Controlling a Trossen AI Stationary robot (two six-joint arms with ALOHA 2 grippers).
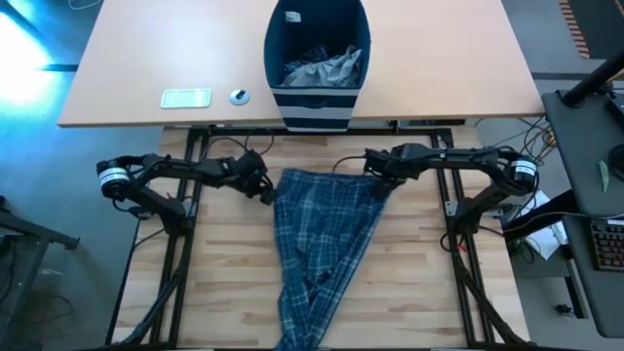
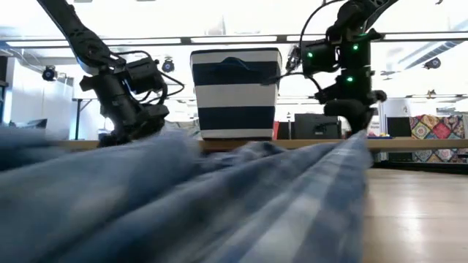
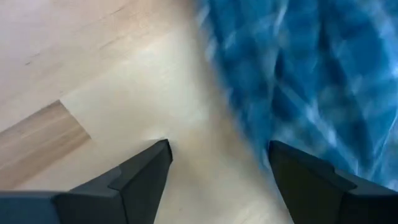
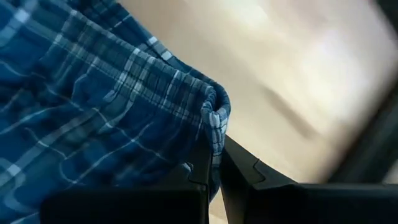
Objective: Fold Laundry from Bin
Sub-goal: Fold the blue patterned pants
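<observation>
Lying in a long taper, plaid trousers [image 1: 317, 244] are pinched by right fingers [image 4: 214, 171]; left fingers [image 3: 146, 177] gape empty.

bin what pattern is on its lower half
Navy and pale horizontal stripes on the bin, clearest in the low view.

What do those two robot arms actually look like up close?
Both arms are dark, thin and jointed, with black cables looped along them. Each has a white ring with a label at its elbow. The left end effector and right end effector each end in two flat, black, wedge-shaped fingers. In the low view, small green lights glow on the right arm's wrist.
</observation>
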